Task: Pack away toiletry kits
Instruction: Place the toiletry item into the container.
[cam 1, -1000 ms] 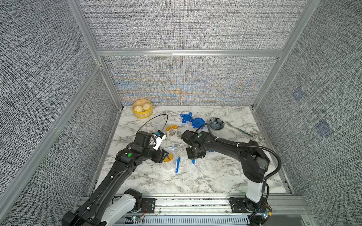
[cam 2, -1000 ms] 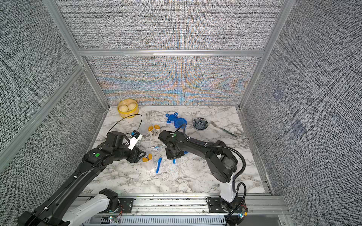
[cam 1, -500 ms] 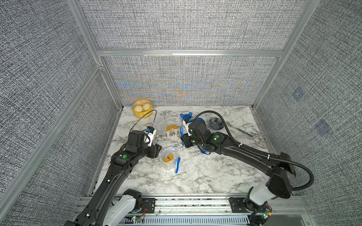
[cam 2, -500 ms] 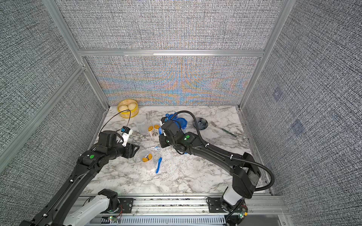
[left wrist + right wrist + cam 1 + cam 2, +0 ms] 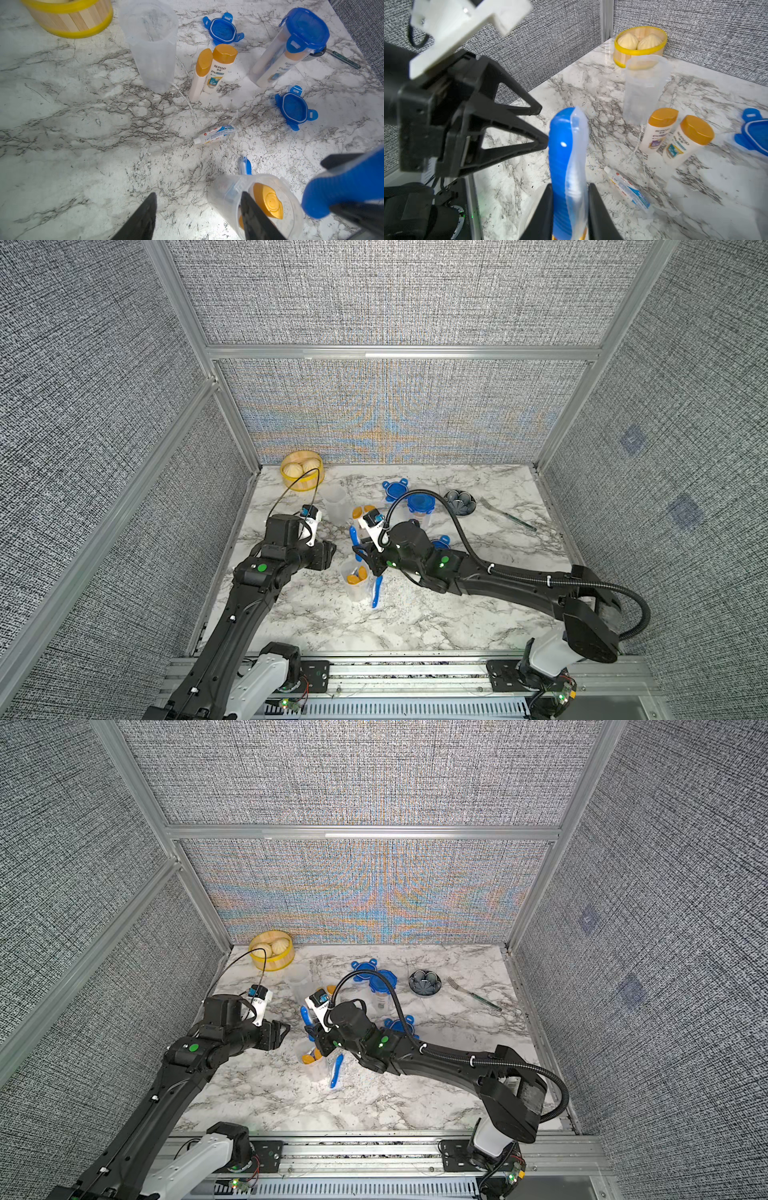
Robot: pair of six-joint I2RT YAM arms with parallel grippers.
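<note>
An open clear cup (image 5: 356, 580) (image 5: 226, 197) stands upright with orange-capped bottles (image 5: 268, 199) inside. Just above its rim is my right gripper (image 5: 365, 560) (image 5: 570, 187), shut on a wrapped blue toothbrush (image 5: 562, 149) (image 5: 342, 185) that points up. My left gripper (image 5: 330, 549) (image 5: 198, 194) is open, empty and just left of that cup. A second toothbrush (image 5: 377, 591) lies beside the cup. A toothpaste tube (image 5: 215, 134) lies near two standing bottles (image 5: 220, 68), an empty cup (image 5: 152, 47) and a lidded cup (image 5: 291, 47).
Two loose blue lids (image 5: 223, 30) (image 5: 294, 108) lie on the marble. The yellow steamer basket (image 5: 302, 470) sits in the back left corner. A dark flower-shaped dish (image 5: 459, 502) and a fork (image 5: 505, 514) are at the back right. Walls close three sides.
My right gripper has swung left with the toothbrush, from right of the cup to just above it. My left gripper has backed away leftward from the cup.
</note>
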